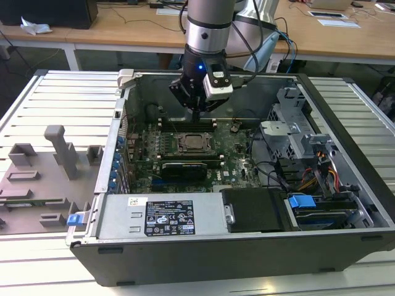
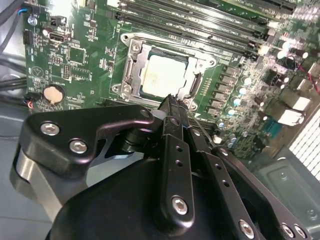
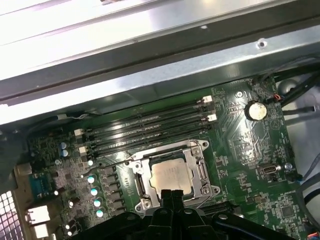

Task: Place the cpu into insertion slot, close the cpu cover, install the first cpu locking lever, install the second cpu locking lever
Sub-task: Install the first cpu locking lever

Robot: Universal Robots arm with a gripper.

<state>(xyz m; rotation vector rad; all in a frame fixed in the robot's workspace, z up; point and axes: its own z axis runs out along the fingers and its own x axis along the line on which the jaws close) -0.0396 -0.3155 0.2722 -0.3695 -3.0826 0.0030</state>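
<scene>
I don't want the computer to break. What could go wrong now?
The gripper hangs right at the edge of the cpu cover. Pushing down off-target might scratch the cpu or bend that cover. The round capacitors nearby could get knocked.

surface: slatted metal table point(image 1: 62, 98) | on it: open computer case point(image 1: 247, 254) | grey fixture block point(image 1: 37, 185), exterior view's left
</scene>
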